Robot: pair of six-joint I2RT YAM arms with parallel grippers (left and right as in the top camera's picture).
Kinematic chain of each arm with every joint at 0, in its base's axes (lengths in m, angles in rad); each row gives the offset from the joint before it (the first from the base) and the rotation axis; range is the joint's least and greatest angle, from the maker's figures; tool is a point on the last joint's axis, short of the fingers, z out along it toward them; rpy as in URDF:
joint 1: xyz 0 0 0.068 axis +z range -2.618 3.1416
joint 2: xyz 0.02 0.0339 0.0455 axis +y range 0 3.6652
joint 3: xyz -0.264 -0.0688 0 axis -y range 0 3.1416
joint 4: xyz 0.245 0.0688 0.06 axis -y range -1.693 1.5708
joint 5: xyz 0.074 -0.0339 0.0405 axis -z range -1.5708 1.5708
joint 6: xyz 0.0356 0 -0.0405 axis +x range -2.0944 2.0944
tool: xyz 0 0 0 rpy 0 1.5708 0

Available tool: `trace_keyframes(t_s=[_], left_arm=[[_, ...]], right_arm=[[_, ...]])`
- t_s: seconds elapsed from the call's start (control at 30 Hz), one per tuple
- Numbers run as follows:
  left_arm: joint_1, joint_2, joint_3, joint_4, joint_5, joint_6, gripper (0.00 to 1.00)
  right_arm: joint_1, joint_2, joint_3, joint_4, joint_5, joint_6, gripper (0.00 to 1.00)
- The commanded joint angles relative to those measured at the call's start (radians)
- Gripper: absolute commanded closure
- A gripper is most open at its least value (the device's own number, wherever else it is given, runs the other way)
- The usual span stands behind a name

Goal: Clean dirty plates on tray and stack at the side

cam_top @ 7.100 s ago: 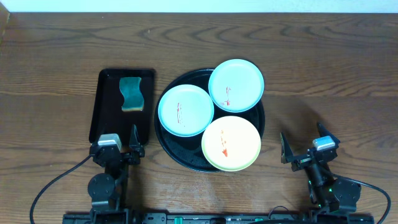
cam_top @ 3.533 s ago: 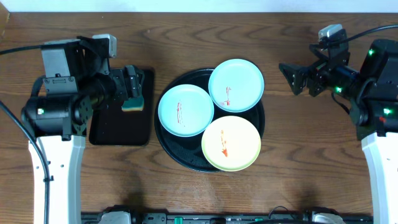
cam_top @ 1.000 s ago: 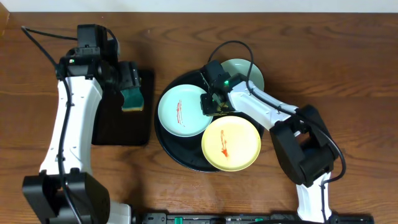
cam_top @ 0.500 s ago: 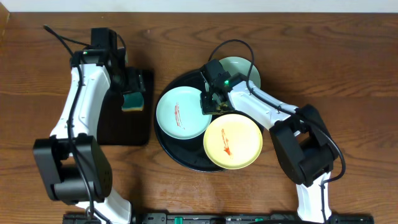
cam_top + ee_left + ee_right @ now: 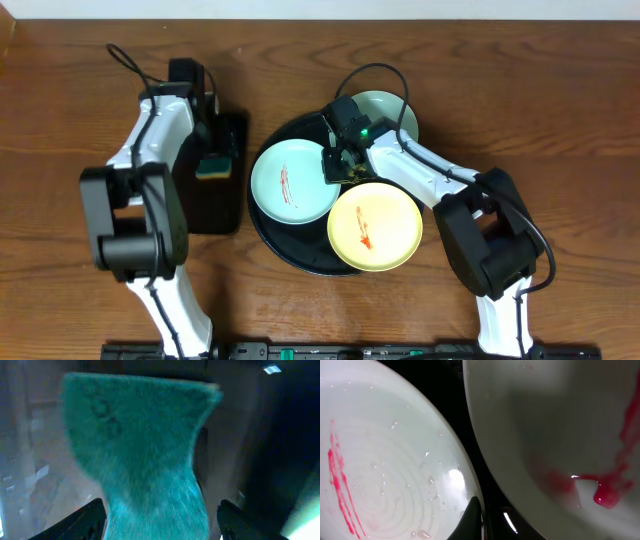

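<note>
The three small round plastic plates (image 5: 293, 181) lie red-smeared on the big round black tray (image 5: 268, 238), none stacked. Left pincer (image 5: 161, 519) is spread around the green sponge (image 5: 145, 460) at upper left; right pincer (image 5: 338, 165) is pressed together.

1. The left arm (image 5: 150, 140) and right arm (image 5: 415, 178) both have smooth white link shells set between bulky black joint housings.
2. A thin black cable (image 5: 372, 68) arcs over the right arm's far end; another trails from the left arm's.
3. A small green light (image 5: 362, 128) glows on the right arm's black wrist block.
4. The left claw (image 5: 160, 520) has dark, blunt fingertips (image 5: 87, 520); the right claw (image 5: 474, 517) shows a dark pointed tip.
</note>
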Motion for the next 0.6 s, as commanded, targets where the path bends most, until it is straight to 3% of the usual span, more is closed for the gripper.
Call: trace_keyframes(t_s=[0.0,0.1,0.17,0.4,0.57], left_arm=[[0.005,0.055,0.015,0.01,-0.017,0.016,0.28],[0.005,0.072,0.015,0.011,-0.016,0.016,0.36],[0.005,0.071,0.016,0.012,-0.016,0.016,0.53],[0.005,0.04,0.047,-0.009,-0.016,-0.027,0.92],[0.005,-0.053,0.082,-0.053,-0.016,-0.029,0.92]], right_arm=[[0.011,0.031,-0.002,0.012,-0.008,-0.001,0.99],[0.011,0.031,-0.002,0.012,-0.008,-0.001,0.99],[0.011,0.031,-0.002,0.013,-0.008,0.0,0.99],[0.011,0.031,-0.002,0.017,-0.008,0.0,0.99],[0.011,0.031,-0.002,0.016,-0.008,0.0,0.99]])
